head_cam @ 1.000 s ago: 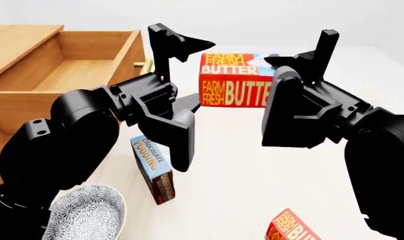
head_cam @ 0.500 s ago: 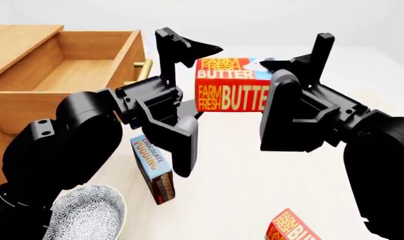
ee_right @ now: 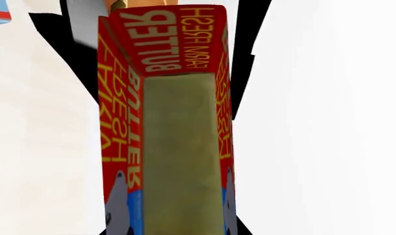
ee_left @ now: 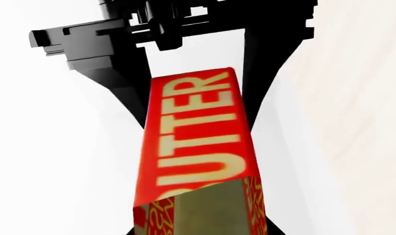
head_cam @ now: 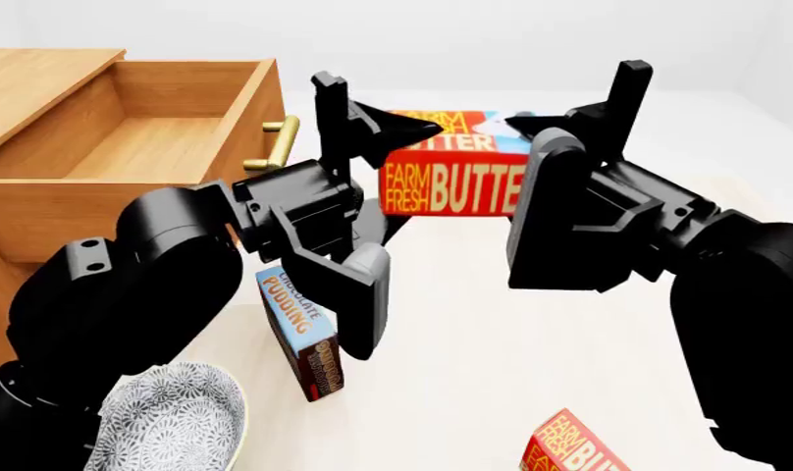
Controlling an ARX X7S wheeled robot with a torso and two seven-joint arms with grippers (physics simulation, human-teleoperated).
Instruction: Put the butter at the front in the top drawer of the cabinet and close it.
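Observation:
A red butter carton with yellow lettering hangs above the table, held at both ends. My left gripper is shut on its left end and my right gripper on its right end. The carton fills both wrist views, the left and the right, running out from between each pair of jaws. A second identical butter carton lies at the near right edge. The orange-brown cabinet stands at the left. Its top drawer is pulled open and shows nothing inside, its brass handle just left of the held carton.
A blue chocolate pudding box stands on the table below my left arm. A patterned grey bowl sits at the near left. The pale table stretches between the arms.
My right gripper and the held carton have shifted a little left, toward the drawer's handle, and my left gripper a little right. More of the brass handle now shows.

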